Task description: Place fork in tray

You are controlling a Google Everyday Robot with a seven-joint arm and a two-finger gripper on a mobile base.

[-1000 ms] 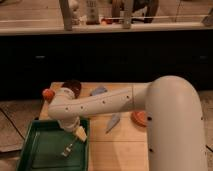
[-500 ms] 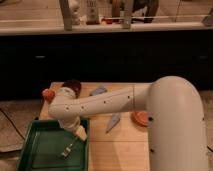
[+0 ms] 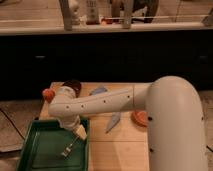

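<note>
The dark green tray [image 3: 31, 150] sits at the front left of the wooden table. The small pale fork [image 3: 68, 148] is inside it near the right rim, its tines low on the tray bottom and its shaft slanting up towards my gripper. My gripper [image 3: 80, 132] hangs over the tray's right side just above the fork's upper end. I cannot tell whether it touches the fork. My white arm [image 3: 100, 104] reaches in from the right across the table.
A dark brown bowl [image 3: 73, 85] and a small orange object [image 3: 48, 93] sit at the table's back left. Two light-blue utensils [image 3: 113, 121] lie mid-table. An orange plate [image 3: 139, 118] is partly behind my arm. A dark counter stands behind.
</note>
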